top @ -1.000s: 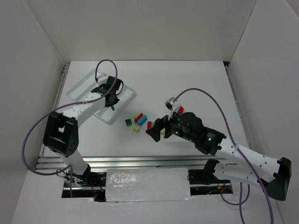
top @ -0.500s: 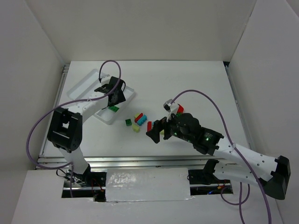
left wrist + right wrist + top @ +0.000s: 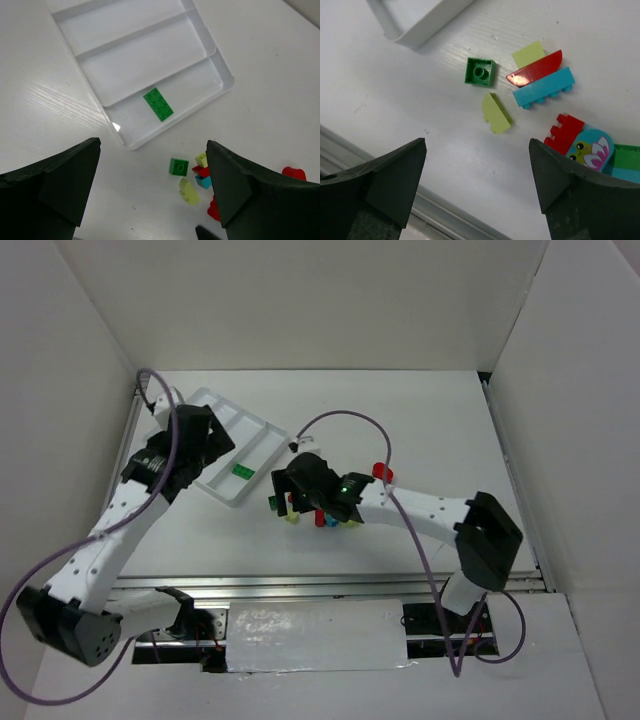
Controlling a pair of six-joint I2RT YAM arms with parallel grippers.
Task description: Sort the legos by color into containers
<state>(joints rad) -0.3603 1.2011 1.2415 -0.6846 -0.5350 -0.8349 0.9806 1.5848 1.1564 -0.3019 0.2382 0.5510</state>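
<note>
The white tray (image 3: 222, 430) (image 3: 150, 35) lies at the left with its long containers side by side. One flat green lego (image 3: 242, 471) (image 3: 158, 104) rests in the container nearest the pile. My left gripper (image 3: 203, 443) (image 3: 152, 145) hovers open and empty above the tray's left side. Loose legos lie on the table: a green square (image 3: 480, 72) (image 3: 178, 166), a pale yellow piece (image 3: 496, 113), a red curved one (image 3: 535, 70), a teal brick (image 3: 543, 87) and a red brick (image 3: 564, 133). My right gripper (image 3: 300, 502) (image 3: 477, 142) hangs open over this pile, holding nothing.
A lone red brick (image 3: 381, 471) sits right of the pile. A teal piece with a printed face (image 3: 590, 147) and a green one (image 3: 626, 157) lie at the pile's right. The metal rail (image 3: 445, 220) runs along the table's near edge. White walls enclose the table.
My left gripper opened, left the green lego in the tray and drew back to the left. The right arm swung left over the pile.
</note>
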